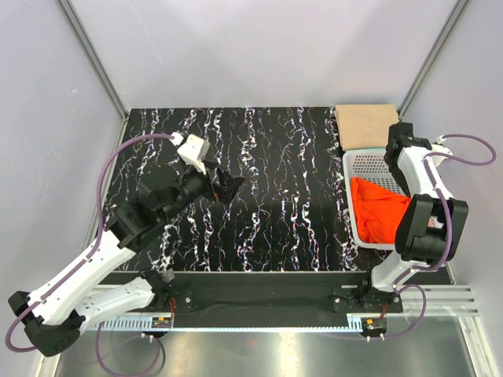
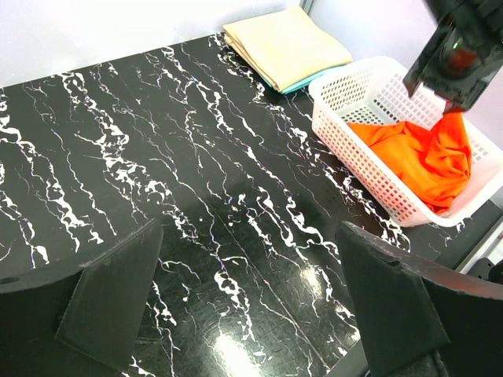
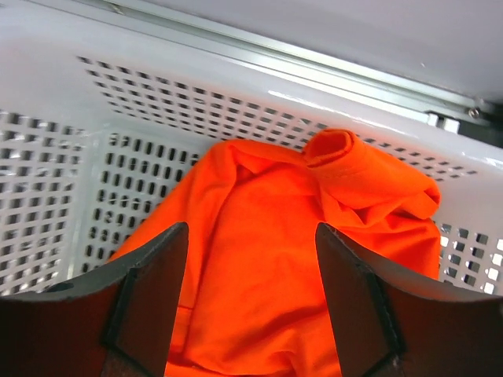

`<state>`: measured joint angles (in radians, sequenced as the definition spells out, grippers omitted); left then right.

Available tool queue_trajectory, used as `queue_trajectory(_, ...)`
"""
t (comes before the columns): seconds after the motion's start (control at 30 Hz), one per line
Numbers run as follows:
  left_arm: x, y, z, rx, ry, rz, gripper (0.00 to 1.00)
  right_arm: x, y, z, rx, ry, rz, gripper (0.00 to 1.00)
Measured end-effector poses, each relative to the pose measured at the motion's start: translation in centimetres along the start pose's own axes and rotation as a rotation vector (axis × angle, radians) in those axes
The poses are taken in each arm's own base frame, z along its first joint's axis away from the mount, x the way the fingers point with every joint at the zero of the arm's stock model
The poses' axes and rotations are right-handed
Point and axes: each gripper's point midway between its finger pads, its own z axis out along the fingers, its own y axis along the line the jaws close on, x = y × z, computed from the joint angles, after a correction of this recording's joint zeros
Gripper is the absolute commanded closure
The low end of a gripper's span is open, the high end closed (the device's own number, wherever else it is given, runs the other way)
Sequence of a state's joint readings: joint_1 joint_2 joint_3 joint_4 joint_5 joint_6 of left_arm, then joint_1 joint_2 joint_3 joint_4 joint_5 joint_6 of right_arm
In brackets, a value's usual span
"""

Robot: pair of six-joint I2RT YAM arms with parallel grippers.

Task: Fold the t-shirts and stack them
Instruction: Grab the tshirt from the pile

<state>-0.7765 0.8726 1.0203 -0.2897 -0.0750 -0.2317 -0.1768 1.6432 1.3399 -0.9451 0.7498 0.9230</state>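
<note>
A bright orange-red t-shirt (image 1: 377, 210) lies crumpled in the white mesh basket (image 1: 363, 163) at the right edge of the table. My right gripper (image 3: 251, 271) hangs just above it, open, with one finger (image 3: 153, 302) on each side of a rise of the orange cloth (image 3: 267, 236); I cannot tell whether the pads touch it. A folded tan t-shirt (image 1: 365, 126) lies behind the basket, on top of a teal one of which only an edge (image 2: 302, 81) shows. My left gripper (image 2: 250, 263) hovers open and empty over the black marbled tabletop (image 2: 196, 173).
The basket's rim (image 2: 354, 86) and perforated walls (image 3: 157, 102) enclose the orange shirt closely. Grey walls and metal frame posts (image 1: 94, 63) ring the table. The left arm (image 1: 149, 208) reaches over the table's left half.
</note>
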Motion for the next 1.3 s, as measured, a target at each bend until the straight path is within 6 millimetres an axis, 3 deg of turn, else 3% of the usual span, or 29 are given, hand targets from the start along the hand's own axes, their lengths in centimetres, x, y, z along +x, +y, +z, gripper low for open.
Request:
queue_trajectory(0.2, -0.1, -0.1, 0.0, 0.008, -0.002, -0.001, 0.01, 1.6, -2.7, 2.0, 0.114, -0.007, 0.014, 0.25)
queue_trajectory(0.53, 0.5, -0.2, 0.6, 0.008, 0.017, 0.001, 0.01, 1.7, -6.2, 4.5, 0.239, -0.046, 0.028, 0.27)
queue_trajectory(0.63, 0.6, -0.1, 0.7, 0.006, 0.023, 0.001, 0.01, 1.6, -6.3, 5.0, 0.246, -0.060, 0.023, 0.41)
queue_trajectory(0.73, 0.7, -0.1, 0.7, 0.005, 0.024, 0.002, 0.01, 1.2, -6.2, 5.2, 0.244, -0.076, 0.004, 0.81)
queue_trajectory(0.77, 0.6, -0.1, 0.8, 0.005, 0.023, 0.002, 0.01, 1.0, -6.1, 5.3, 0.241, -0.083, -0.006, 0.89)
queue_trajectory(0.9, 0.6, -0.1, 0.8, 0.004, 0.023, 0.007, 0.01, -0.3, -5.5, 4.4, 0.193, -0.092, -0.022, 1.00)
queue_trajectory(1.0, 0.6, 0.0, 0.8, 0.001, 0.023, 0.013, 0.01, -3.7, -3.2, 1.5, 0.037, -0.101, 0.008, 1.00)
queue_trajectory(1.1, 0.6, 0.2, 0.8, -0.006, 0.020, 0.020, 0.01, -8.6, 0.4, -4.2, -0.255, -0.111, 0.079, 1.00)
queue_trajectory(1.23, 0.8, 0.5, 0.7, -0.021, 0.019, 0.027, 0.01, -14.9, 4.3, -16.5, -0.770, -0.133, 0.143, 1.00)
queue_trajectory(1.3, 0.9, 0.8, 0.6, -0.036, 0.019, 0.029, 0.01, -17.2, 5.0, -24.3, -1.064, -0.142, 0.144, 1.00)
